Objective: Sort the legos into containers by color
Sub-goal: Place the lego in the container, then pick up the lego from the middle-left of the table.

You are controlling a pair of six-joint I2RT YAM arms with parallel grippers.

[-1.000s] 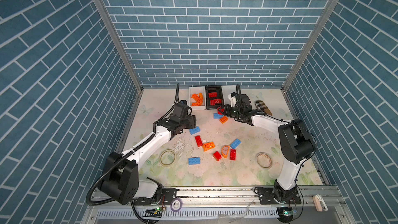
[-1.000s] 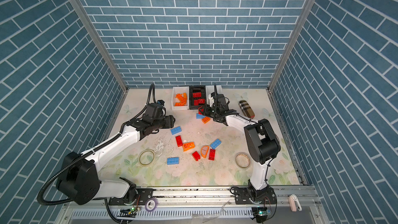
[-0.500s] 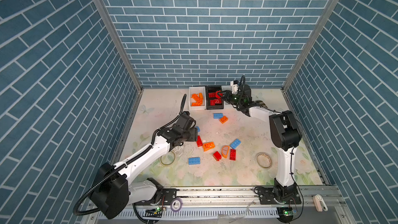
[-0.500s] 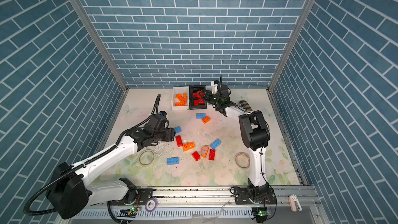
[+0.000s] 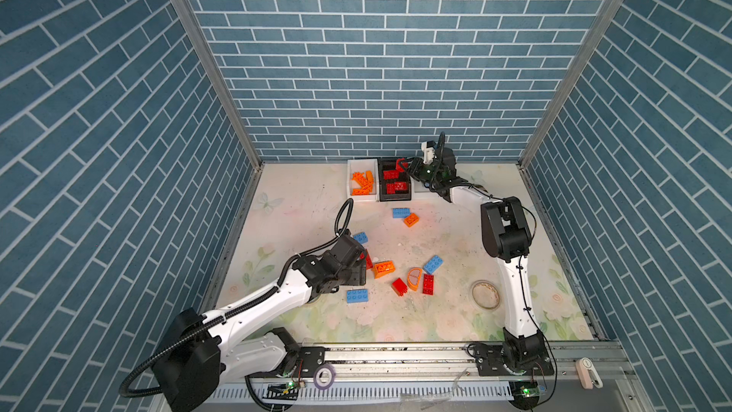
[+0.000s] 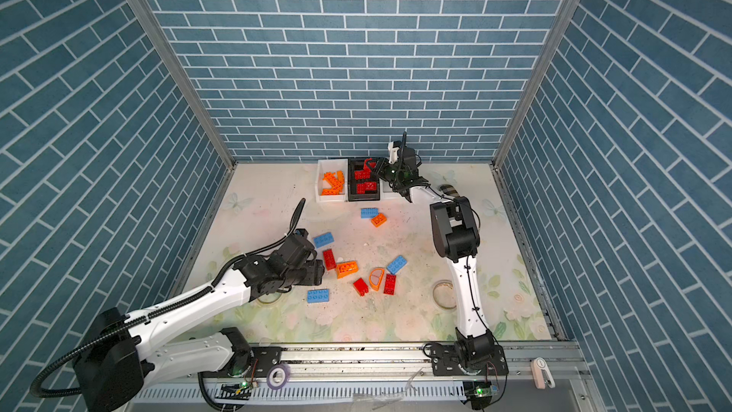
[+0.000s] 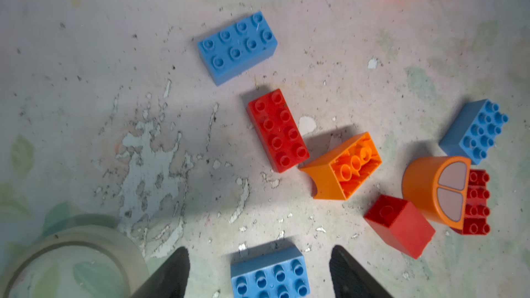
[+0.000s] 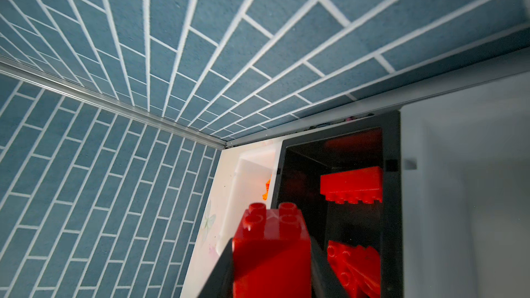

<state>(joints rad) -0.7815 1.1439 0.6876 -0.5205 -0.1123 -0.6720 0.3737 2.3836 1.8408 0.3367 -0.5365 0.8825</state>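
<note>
Over the loose pile near the front of the table, the left gripper [image 7: 259,250] is hovering with its jaws spread wide. It has swung back from near the far bins within the last second, opening further on the way. A light blue two-by-four brick [image 7: 269,275] is lying between its fingertips, untouched.

At the back wall, the right gripper [image 8: 271,270] is pinching a red two-by-two brick [image 8: 271,242]. It has moved from just in front of the bins and is now holding the brick above the black bin [image 5: 395,198] of red bricks, beside the white bin [image 5: 351,188] of orange ones.

This is pointing to a red drop coming and a blue pick starting, with about ten pieces lying loose.

No brand, label or writing is showing legibly; the stud tops are too blurred to read.
</note>
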